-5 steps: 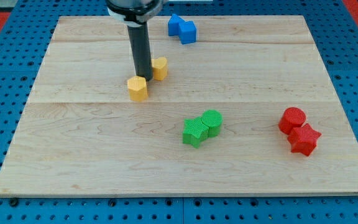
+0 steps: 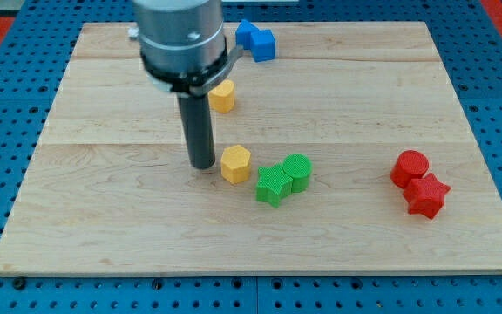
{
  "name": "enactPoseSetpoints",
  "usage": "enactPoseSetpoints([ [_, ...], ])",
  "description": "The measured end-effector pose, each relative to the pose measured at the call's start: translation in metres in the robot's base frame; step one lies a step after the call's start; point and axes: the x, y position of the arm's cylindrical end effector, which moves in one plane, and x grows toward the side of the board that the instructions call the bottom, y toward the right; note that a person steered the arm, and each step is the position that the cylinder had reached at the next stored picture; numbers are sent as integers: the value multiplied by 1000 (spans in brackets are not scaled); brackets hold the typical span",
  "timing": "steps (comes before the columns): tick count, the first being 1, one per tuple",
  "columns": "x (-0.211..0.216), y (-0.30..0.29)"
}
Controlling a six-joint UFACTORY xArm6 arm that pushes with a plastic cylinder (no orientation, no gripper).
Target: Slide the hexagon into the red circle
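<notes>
The yellow hexagon block (image 2: 235, 163) lies near the board's middle, just left of the green star block (image 2: 273, 185). My tip (image 2: 203, 164) rests on the board right at the hexagon's left side, touching or nearly touching it. The red circle block (image 2: 409, 168) sits far to the view's right, with the red star block (image 2: 426, 195) against its lower right side.
A green circle block (image 2: 297, 171) touches the green star on its right. Another yellow block (image 2: 223, 96) lies above the hexagon. Two blue blocks (image 2: 256, 40) sit at the top edge. The wooden board (image 2: 103, 227) ends at a blue pegboard frame.
My tip moved down and slightly right, and the yellow hexagon slid down and right, from beside the other yellow block to next to the green star.
</notes>
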Motion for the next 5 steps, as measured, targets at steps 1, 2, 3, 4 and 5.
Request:
enactPoseSetpoints([
  [1, 26, 30],
  [2, -32, 62],
  [3, -40, 48],
  [4, -61, 22],
  [5, -80, 72],
])
